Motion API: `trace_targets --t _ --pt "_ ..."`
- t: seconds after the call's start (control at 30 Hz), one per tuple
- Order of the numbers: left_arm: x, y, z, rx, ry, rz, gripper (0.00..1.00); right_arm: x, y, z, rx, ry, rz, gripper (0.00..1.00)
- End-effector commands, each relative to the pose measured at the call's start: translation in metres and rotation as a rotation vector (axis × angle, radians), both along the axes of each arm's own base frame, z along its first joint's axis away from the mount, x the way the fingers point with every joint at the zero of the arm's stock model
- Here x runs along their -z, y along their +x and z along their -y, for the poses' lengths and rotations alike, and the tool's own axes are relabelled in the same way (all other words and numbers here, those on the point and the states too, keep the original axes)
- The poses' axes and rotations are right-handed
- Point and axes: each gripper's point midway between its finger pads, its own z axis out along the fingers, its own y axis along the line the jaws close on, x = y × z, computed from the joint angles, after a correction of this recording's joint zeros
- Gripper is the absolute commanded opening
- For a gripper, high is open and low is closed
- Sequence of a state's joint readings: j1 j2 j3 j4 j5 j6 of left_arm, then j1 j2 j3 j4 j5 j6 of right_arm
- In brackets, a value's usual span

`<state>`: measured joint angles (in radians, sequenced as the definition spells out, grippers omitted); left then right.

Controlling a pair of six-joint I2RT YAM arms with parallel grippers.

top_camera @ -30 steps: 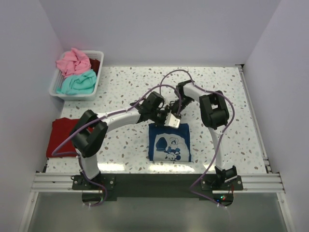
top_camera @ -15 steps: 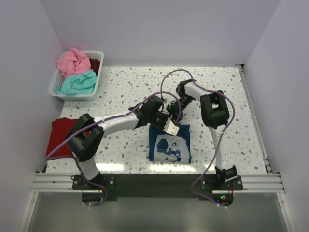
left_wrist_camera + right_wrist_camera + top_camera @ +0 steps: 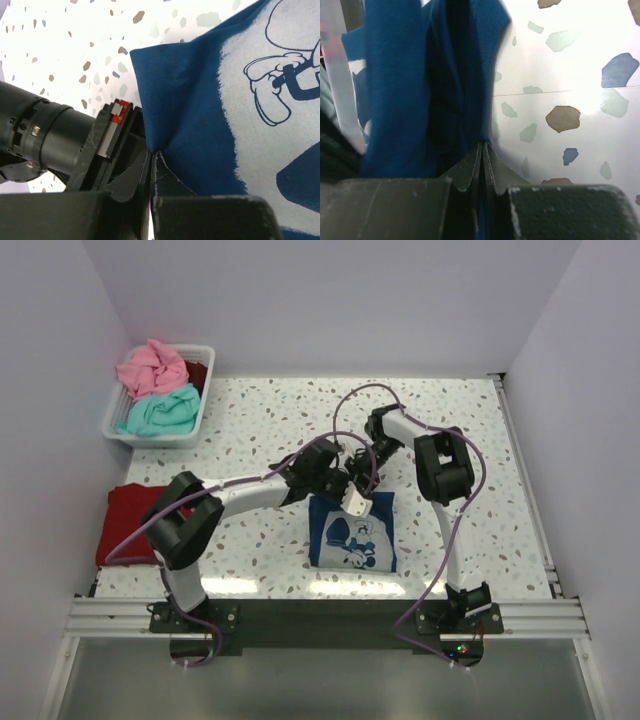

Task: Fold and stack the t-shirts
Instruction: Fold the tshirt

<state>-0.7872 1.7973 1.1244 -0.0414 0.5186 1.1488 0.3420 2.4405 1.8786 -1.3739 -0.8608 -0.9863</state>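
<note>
Since a second ago the pinched edge has barely moved; far left, the dark red tee [image 3: 125,525] lies folded, likely the stack's start; the left gripper [image 3: 152,154] is closed on the far edge of the navy tee [image 3: 352,545], which lies between the arms; the right gripper [image 3: 483,146] pinches it alongside, seemingly to fold it over.

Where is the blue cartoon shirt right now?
In the top view, the navy t-shirt lies on the table, centred toward the near edge, its far edge pinched by the left gripper and right gripper.
</note>
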Motion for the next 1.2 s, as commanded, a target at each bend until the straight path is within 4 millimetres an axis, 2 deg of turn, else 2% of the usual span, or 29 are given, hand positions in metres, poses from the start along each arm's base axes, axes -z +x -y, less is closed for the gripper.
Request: trace_targets --t 0.0,0.13,0.3,0.43,0.47,0.57,0.67,0.77,0.8,0.87,0.9,0.97,1.0,1.03,1.07,1.1,1.13,1.17 --pt "-0.004 0.022 0.002 -0.019 -0.041 0.108 0.0 -0.006 -0.026 0.01 -0.033 -0.047 -0.123 0.06" --pt "0.008 0.029 -0.002 -0.044 -0.036 0.13 0.0 -0.007 -0.026 0.01 -0.029 -0.045 -0.13 0.06" --pt "0.026 0.024 -0.008 -0.042 -0.019 0.137 0.04 -0.009 -0.023 0.009 -0.021 -0.047 -0.119 0.09" --pt "0.033 0.021 -0.012 -0.013 -0.009 0.193 0.17 -0.014 -0.015 0.007 -0.012 -0.052 -0.087 0.13" --pt "0.036 0.02 -0.013 -0.006 -0.007 0.206 0.18 -0.015 -0.013 0.007 -0.006 -0.064 -0.085 0.15" --pt "0.044 0.017 -0.014 0.019 0.011 0.23 0.21 -0.024 0.006 0.008 0.013 -0.098 0.001 0.22" --pt "0.054 0.006 -0.016 0.075 0.044 0.244 0.25 -0.038 0.039 0.01 0.048 -0.14 0.142 0.27" --pt "0.064 -0.003 -0.02 0.119 0.075 0.236 0.3 -0.057 0.056 0.017 0.068 -0.173 0.229 0.31" --pt "0.065 -0.003 -0.021 0.122 0.082 0.231 0.36 -0.063 0.06 0.019 0.08 -0.174 0.249 0.35" --pt "0.059 0.001 -0.019 0.104 0.073 0.222 0.4 -0.08 0.071 0.027 0.127 -0.175 0.293 0.41" --pt "0.056 0.003 -0.019 0.074 0.064 0.198 0.45 -0.085 0.073 0.031 0.145 -0.171 0.298 0.48" --pt "0.036 0.019 -0.02 0.021 0.042 0.155 0.48 -0.101 0.083 0.049 0.207 -0.16 0.309 0.53" --pt "0.029 0.021 -0.022 -0.019 0.023 0.083 0.5 -0.106 0.085 0.054 0.235 -0.147 0.297 0.59" --pt "0.0 0.037 -0.018 -0.039 -0.035 0.053 0.53 -0.111 0.089 0.068 0.281 -0.137 0.285 0.61" --pt "0.003 0.03 -0.029 -0.063 0.004 -0.064 0.55 -0.116 0.087 0.074 0.303 -0.128 0.261 0.64" --pt "-0.004 0.03 -0.032 -0.117 -0.007 -0.169 0.58 -0.123 0.086 0.075 0.325 -0.098 0.242 0.65" --pt "-0.031 0.043 -0.032 -0.138 -0.051 -0.218 0.58 -0.126 0.086 0.083 0.355 -0.088 0.222 0.65" --pt "-0.02 0.031 -0.044 -0.17 0.004 -0.359 0.58 -0.126 0.078 0.084 0.365 -0.078 0.181 0.65"
